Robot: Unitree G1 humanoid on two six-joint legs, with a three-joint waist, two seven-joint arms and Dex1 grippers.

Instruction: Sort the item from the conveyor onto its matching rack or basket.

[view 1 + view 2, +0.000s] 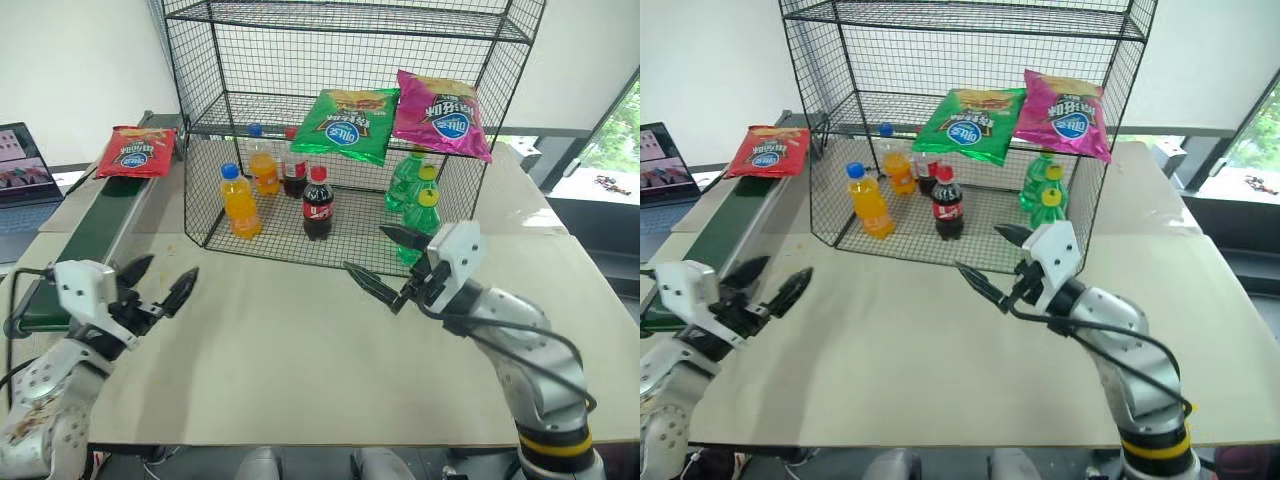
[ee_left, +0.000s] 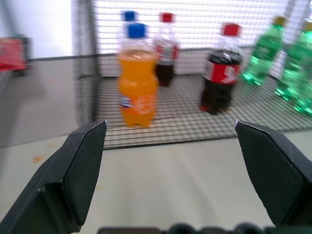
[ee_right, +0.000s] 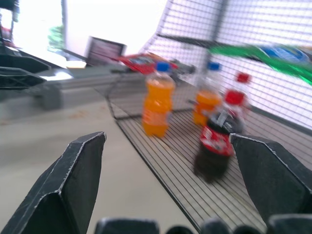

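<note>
The red chip bag point(image 1: 137, 151) lies flat at the far end of the dark-green conveyor point(image 1: 95, 235), beside the left wall of the black wire rack. The rack's middle shelf point(image 1: 245, 108) carries a green chip bag point(image 1: 347, 125) and a magenta chip bag point(image 1: 440, 115). My left gripper point(image 1: 165, 278) hovers open over the table's near left, beside the conveyor's near end and well short of the red bag. My right gripper point(image 1: 368, 250) stands open in front of the rack's lower cage, pointing left, with nothing between its fingers.
The lower cage holds orange soda bottles point(image 1: 240, 201), cola bottles point(image 1: 318, 203) and green bottles point(image 1: 420, 205). A laptop point(image 1: 20, 165) sits left of the conveyor. The beige tabletop point(image 1: 290, 350) spreads between my arms.
</note>
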